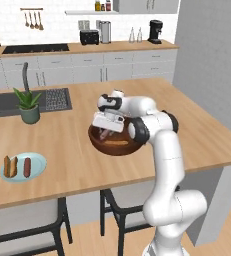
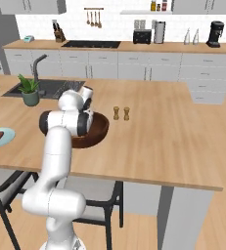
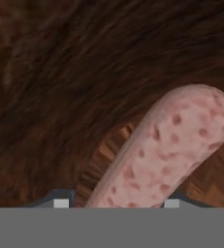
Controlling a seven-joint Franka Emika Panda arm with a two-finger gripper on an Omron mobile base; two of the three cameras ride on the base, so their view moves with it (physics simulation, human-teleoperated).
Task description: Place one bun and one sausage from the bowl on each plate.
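The dark-brown wooden bowl (image 1: 98, 141) stands mid-island, and my gripper (image 1: 106, 133) reaches down into it. Seen from the hand, a pinkish speckled sausage (image 3: 162, 150) lies between the two fingertips (image 3: 61, 202) against the bowl's wood (image 3: 60, 87). My gripper (image 3: 116, 203) is open around it, with a gap showing on the left side. A bun (image 1: 118, 142) rests on the bowl's floor. To the left, the pale light-blue plate (image 1: 37, 161) holds a bun (image 1: 9, 166) and a sausage (image 1: 27, 167). From the right base, that plate (image 2: 6, 133) sits at the left edge, and the arm hides much of the bowl (image 2: 101, 129).
A potted plant (image 1: 29, 106) and the sink (image 1: 2, 104) lie far left on the island. Two small shakers (image 2: 121, 113) stand right of the bowl. Stools (image 1: 112, 205) tuck under the near edge. A grey wall (image 1: 212, 65) rises at the right.
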